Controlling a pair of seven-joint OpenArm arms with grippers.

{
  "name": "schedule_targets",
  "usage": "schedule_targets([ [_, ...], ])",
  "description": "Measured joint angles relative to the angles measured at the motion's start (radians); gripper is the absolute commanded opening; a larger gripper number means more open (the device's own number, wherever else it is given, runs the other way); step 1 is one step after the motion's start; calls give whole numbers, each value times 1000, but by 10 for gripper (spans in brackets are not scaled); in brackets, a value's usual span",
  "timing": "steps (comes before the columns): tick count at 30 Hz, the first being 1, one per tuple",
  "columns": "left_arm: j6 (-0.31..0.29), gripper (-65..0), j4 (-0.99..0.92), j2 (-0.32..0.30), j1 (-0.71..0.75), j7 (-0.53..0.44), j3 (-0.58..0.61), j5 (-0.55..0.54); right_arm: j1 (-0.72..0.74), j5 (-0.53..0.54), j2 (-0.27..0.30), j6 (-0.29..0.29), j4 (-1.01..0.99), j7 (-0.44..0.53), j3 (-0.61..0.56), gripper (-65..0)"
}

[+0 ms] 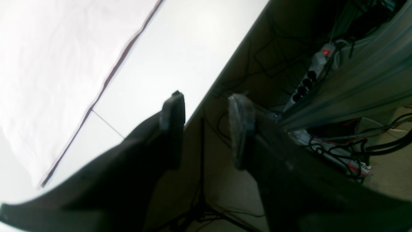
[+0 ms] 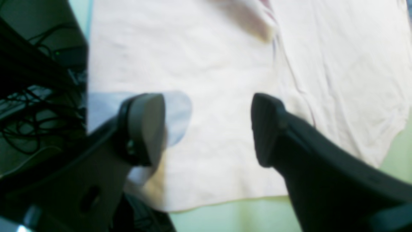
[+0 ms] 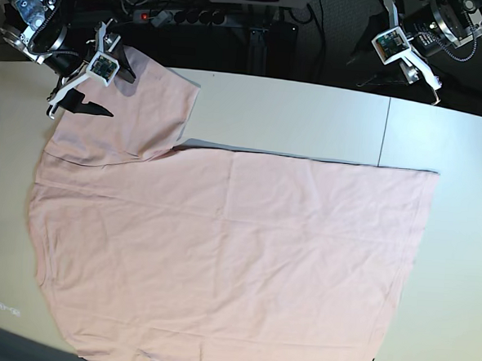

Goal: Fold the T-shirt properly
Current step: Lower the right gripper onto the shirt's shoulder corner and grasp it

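With our right gripper (image 2: 207, 129) spread wide above the sleeve at the table's (image 3: 294, 110) far left corner and our left gripper (image 1: 206, 129) parted, empty, off the far right edge, we judge the flat T-shirt (image 3: 228, 253) awaits a first fold: pinching that sleeve.

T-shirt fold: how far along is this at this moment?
Barely started. The T-shirt lies spread flat, plain side up, with no fold visible. The right gripper hangs open above the far sleeve, gripping nothing. The left gripper is open near the table's far edge, off the cloth. All folds remain.
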Motion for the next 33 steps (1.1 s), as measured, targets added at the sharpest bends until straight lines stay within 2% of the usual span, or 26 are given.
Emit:
schedule_targets([
  [9, 0, -389, 0, 0, 0, 0, 0, -16, 5, 9, 0, 2, -43, 13, -8, -230],
  [25, 0, -389, 0, 0, -15, 0, 0, -16, 164, 42, 0, -1, -202, 92, -108, -230],
  [28, 0, -389, 0, -11, -23, -1, 1, -16, 176, 51, 0, -2, -220, 103, -109, -231],
  [33, 14, -389, 0, -65, -71, 3, 2, -16, 188, 63, -1, -3, -256, 128, -109, -233],
])
